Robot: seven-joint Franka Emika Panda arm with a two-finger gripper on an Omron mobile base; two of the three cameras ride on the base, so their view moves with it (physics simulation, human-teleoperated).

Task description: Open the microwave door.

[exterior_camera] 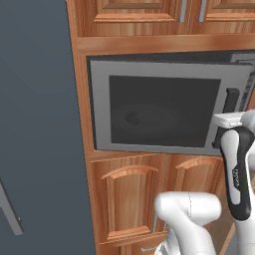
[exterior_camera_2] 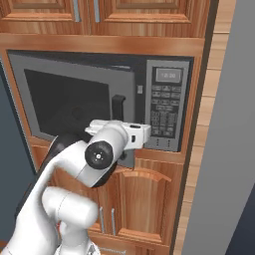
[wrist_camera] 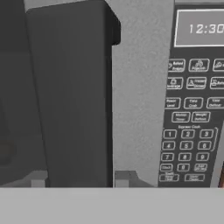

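Although the microwave door (exterior_camera: pixel 154 107) is seen standing partly open in its grey frame within the wooden cabinets (exterior_camera: pixel 129 194), the approach is judged finished: the gripper (wrist_camera: pixel 76 181) is clamped on the black vertical handle (wrist_camera: pixel 72 94), with one fingertip (wrist_camera: pixel 37 178) pressed to either side of the bar. In the right base view the hand is set against the lower part of the handle (exterior_camera_2: pixel 117 107), just beside the keypad panel (exterior_camera_2: pixel 167 104). A gap is visible at the door's edge, so the pull outward on the hinge is all that is left
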